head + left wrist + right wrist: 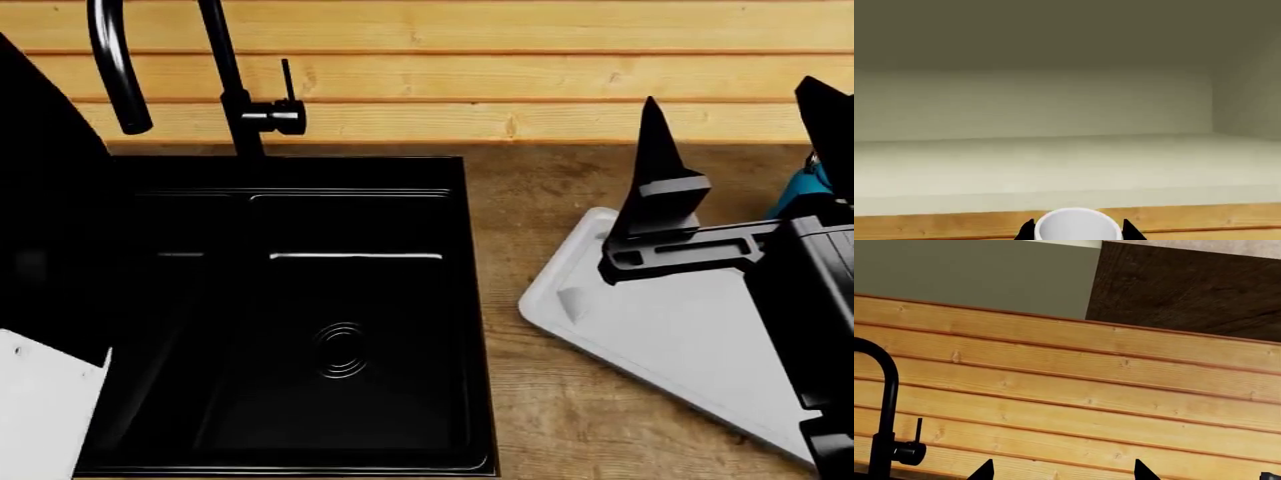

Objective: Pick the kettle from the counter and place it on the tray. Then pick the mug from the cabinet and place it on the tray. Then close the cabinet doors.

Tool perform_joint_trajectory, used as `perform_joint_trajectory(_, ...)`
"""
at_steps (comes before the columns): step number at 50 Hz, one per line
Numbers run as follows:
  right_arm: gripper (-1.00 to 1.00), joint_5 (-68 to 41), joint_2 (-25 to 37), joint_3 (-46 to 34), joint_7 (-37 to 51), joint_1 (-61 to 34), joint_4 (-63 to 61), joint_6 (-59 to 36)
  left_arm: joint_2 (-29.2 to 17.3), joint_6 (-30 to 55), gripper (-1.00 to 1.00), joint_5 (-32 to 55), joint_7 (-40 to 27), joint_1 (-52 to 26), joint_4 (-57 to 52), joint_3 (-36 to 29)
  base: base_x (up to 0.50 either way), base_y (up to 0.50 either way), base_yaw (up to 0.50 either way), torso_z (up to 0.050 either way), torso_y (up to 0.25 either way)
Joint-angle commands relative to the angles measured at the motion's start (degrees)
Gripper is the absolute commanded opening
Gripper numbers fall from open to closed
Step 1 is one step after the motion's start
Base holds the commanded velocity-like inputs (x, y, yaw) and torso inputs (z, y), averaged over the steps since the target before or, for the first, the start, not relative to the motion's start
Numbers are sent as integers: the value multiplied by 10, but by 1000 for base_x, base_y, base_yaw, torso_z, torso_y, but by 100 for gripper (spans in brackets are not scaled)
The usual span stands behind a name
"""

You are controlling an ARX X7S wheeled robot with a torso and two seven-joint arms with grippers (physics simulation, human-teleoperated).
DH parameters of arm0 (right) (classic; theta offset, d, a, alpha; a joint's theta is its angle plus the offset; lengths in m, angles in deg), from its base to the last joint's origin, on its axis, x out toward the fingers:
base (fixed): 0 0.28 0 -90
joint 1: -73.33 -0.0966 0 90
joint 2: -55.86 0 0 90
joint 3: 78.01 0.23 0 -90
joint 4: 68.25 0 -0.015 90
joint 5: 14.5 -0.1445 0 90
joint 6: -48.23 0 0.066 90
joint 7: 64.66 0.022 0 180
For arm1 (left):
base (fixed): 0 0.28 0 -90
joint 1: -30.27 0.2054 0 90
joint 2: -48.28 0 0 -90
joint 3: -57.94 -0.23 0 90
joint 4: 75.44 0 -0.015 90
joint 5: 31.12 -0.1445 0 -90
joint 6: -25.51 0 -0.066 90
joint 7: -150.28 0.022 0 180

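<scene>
Left tool point(1076, 231) around white mug point(1077, 227)

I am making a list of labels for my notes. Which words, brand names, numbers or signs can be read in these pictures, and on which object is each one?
None can be read. The mug, tray, kettle, black sink and faucet carry no visible writing.

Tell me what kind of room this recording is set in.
A simulated kitchen, most likely: a black sink with a tall black tap set in a wooden counter, and plank walling behind.
</scene>
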Motion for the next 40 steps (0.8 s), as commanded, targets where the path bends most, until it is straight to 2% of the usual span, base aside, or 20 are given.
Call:
perform_joint_trajectory(1, 100, -1, -4, -4, 3, -4, 1, -3, 5, 10, -100, -68, 88, 106, -83, 19, 0, 0, 0, 0, 0)
perform_joint_trajectory(8, 100, 0, -9, -9, 4, -7, 2, -7, 5, 10, -100, -60, 88, 190, -139, 35, 0, 0, 0, 0, 0)
perform_joint_trajectory(10, 100, 4, -11, -9, 1, -6, 4, -6, 5, 10, -100, -46, 88, 269, -191, 50, 0, 0, 0, 0, 0)
perform_joint_trajectory(13, 100, 6, -12, -8, -1, -4, 7, -4, 5, 10, -100, -35, 88, 308, -217, 62, 0, 0, 0, 0, 0)
perform_joint_trajectory(27, 100, 0, -7, 3, -4, 8, 12, 13, 5, 10, -100, -43, 88, 292, -204, 60, 0, 0, 0, 0, 0)
perform_joint_trajectory(40, 100, -8, -5, 4, 2, 2, 9, 13, 5, 10, -100, -45, 88, 273, -195, 54, 0, -483, 0, 0, 0)
